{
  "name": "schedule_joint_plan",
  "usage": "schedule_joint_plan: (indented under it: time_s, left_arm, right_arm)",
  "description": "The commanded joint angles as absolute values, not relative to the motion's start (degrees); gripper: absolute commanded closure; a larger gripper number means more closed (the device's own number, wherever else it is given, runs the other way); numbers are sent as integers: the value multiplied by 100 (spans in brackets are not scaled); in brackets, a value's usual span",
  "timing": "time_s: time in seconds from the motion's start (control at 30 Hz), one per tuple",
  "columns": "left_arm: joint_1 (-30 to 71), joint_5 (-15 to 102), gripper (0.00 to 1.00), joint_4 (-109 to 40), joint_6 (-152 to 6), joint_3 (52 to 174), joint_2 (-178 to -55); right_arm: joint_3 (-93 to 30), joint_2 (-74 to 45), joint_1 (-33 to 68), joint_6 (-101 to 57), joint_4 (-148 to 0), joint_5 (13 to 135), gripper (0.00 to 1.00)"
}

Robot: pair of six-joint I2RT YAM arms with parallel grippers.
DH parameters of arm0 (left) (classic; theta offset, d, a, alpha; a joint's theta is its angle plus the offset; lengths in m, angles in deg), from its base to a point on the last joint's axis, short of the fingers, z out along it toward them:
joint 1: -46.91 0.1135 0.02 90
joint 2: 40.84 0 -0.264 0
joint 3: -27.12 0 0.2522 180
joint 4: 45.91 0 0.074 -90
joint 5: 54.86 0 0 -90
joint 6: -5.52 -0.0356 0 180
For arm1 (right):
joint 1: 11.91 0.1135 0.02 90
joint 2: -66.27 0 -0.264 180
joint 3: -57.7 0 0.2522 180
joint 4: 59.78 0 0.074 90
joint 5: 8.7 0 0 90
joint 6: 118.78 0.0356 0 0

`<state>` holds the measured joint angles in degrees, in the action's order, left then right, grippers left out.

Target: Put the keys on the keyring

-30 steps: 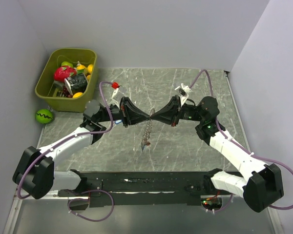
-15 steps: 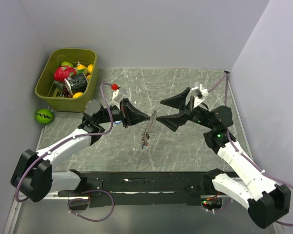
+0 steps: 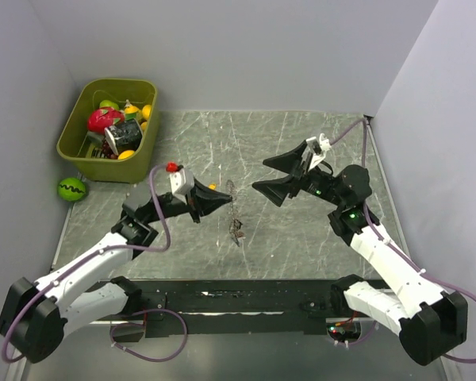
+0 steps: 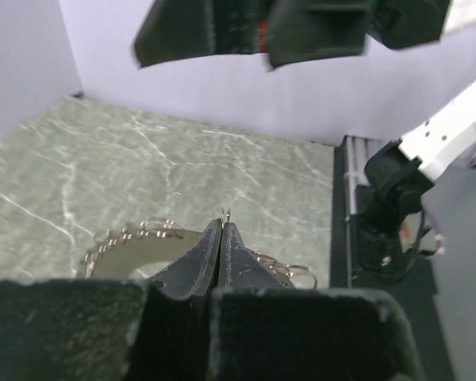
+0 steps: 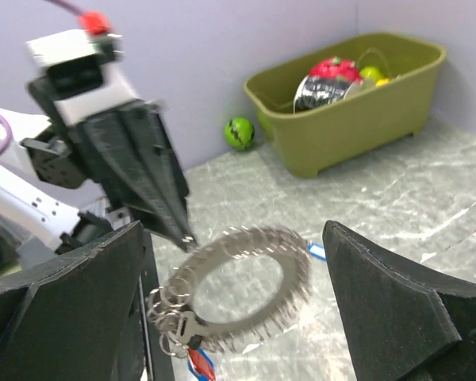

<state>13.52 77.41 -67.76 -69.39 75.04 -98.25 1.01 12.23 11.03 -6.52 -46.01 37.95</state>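
Left fingers (image 3: 220,199) pinch keyring (image 5: 295,270) shut; keys (image 5: 173,316) look threaded at its 7 o'clock, all unclear. Right fingers (image 3: 284,161) wide, empty, 3 o'clock side.

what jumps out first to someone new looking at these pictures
A beaded grey-brown metal keyring loop dangles from the shut left claw over the middle of the grey marble-patterned table. The right claw gapes wide open just beside it. An olive-green plastic bin of bright toys sits at the far left corner.
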Motion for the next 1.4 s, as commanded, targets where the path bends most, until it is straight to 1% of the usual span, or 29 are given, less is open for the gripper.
schedule_joint_plan:
  time_s: [0.0,0.07,0.13,0.37,0.53,0.7,0.77,0.93,1.07,1.23,1.3,1.37]
  left_arm:
    - [1079,7617,99,-6872,-8384,7358,-9376]
    - [956,7523,99,-6626,-9034,7314,-9253]
    - [842,7522,99,-6572,-9334,7192,-9147]
    - [639,7522,99,-7098,-10354,6506,-8340]
    - [622,7443,99,-7240,-10531,6242,-8040]
    - [622,7321,99,-6995,-10496,6365,-8004]
    - [630,7075,99,-6906,-10312,6435,-7978]
    - [622,5950,99,-6451,-10022,6742,-7733]
    - [639,5159,99,-5494,-9890,7234,-7565]
    - [639,4544,99,-4824,-9749,7823,-7477]
    - [648,4149,99,-4684,-9697,7955,-7460]
    - [709,3894,99,-4560,-9608,8034,-7451]
  right_arm:
    - [-237,986,1059,-821,-4559,3394,0]
    - [-290,897,1051,-777,-4498,3209,0]
    - [-316,827,1068,-760,-4480,3086,0]
    - [-352,765,1051,-874,-4559,2866,0]
    - [-422,651,1059,-1023,-4673,2716,0]
    - [-519,458,1059,-1181,-4875,2725,0]
    - [-641,353,1068,-1234,-5138,2987,0]
    - [-1133,-306,1068,-1348,-5920,3699,0]
    - [-1834,-1035,1068,-1226,-6710,4796,0]
    - [-2697,-2379,1155,-1058,-7704,5414,0]
    - [-3268,-3027,1278,-1119,-8038,5764,0]
    - [-3951,-3652,1559,-1199,-8705,6124,1]
